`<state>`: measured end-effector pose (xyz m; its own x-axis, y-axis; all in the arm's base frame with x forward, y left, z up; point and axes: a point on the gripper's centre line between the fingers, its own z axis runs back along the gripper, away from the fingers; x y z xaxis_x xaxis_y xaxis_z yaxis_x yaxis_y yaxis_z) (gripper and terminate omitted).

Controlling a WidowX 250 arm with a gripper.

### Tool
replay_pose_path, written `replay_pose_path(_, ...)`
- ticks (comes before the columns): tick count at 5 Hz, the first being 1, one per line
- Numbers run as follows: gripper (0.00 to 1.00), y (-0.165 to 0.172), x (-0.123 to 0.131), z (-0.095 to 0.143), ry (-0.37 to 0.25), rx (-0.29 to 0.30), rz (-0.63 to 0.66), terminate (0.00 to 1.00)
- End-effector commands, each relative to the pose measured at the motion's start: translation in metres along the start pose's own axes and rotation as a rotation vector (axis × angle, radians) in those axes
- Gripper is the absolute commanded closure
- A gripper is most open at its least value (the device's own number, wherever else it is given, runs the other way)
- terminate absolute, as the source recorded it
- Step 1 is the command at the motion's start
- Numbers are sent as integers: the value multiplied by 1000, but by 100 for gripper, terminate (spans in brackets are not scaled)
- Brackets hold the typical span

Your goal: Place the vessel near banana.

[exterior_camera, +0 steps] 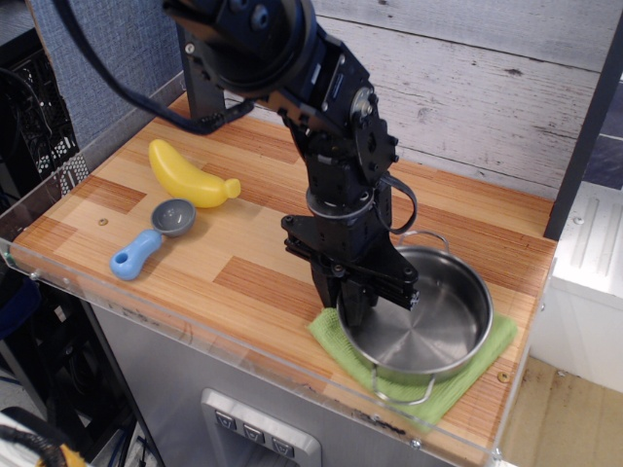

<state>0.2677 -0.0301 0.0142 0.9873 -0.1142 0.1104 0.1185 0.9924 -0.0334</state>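
While the pincer (352, 309) clamps its near-left rim, the vessel (419, 313) (tilted) sits beneath.

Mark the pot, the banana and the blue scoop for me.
pot (428, 326): main camera, inner floor.
banana (185, 175): main camera, middle of body.
blue scoop (136, 255): main camera, on the handle.
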Motion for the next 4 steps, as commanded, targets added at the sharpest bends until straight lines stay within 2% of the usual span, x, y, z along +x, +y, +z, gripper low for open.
replay_pose_path(1,100,3,10,18,0,-33,-23,0)
replay_pose_path(2,0,5,10,16,24,-42,23,0)
replay_pose_path(4,0,5,12,11,22,-48,24,0)
